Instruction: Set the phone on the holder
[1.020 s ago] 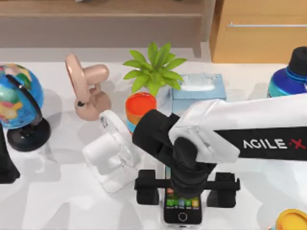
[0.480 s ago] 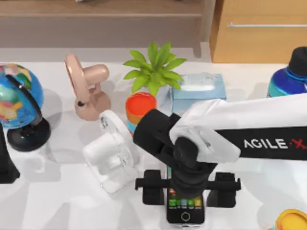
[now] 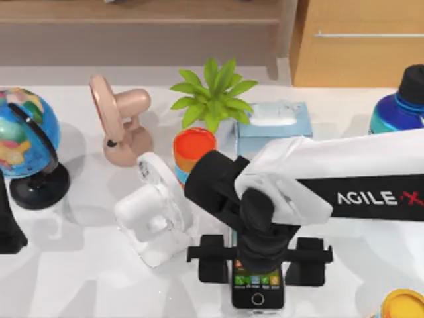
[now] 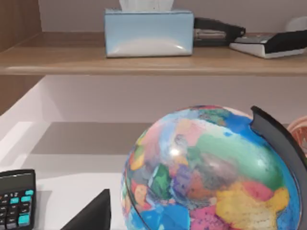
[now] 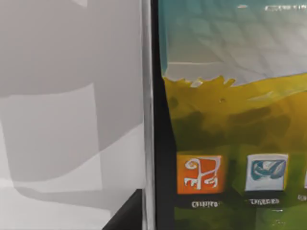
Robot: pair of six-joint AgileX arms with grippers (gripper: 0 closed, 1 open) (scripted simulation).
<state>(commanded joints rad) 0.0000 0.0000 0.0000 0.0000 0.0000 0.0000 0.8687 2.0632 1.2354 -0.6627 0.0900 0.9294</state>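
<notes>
The phone [image 3: 258, 292] lies flat near the table's front edge, its green-and-orange screen and home button facing up. My right gripper [image 3: 258, 260] reaches down over its upper half, one black finger [image 3: 213, 260] at each long side, shut on the phone. In the right wrist view the phone's screen [image 5: 230, 120] is very close, and a dark fingertip [image 5: 125, 216] touches its edge. The white holder [image 3: 156, 218] stands just left of the phone, apart from it. My left arm [image 3: 6, 225] is parked at the table's left edge.
A pink stand-like object [image 3: 122, 126], a globe [image 3: 23, 142], a potted plant [image 3: 213, 99], an orange-lidded cup [image 3: 194, 147], a tissue box [image 3: 273, 122] and a blue bottle [image 3: 401, 106] line the back. A yellow lid [image 3: 405, 305] sits front right.
The right gripper's fingers have closed in on the phone's sides. Gripper and phone have shifted slightly to the right. The left arm has not moved.
</notes>
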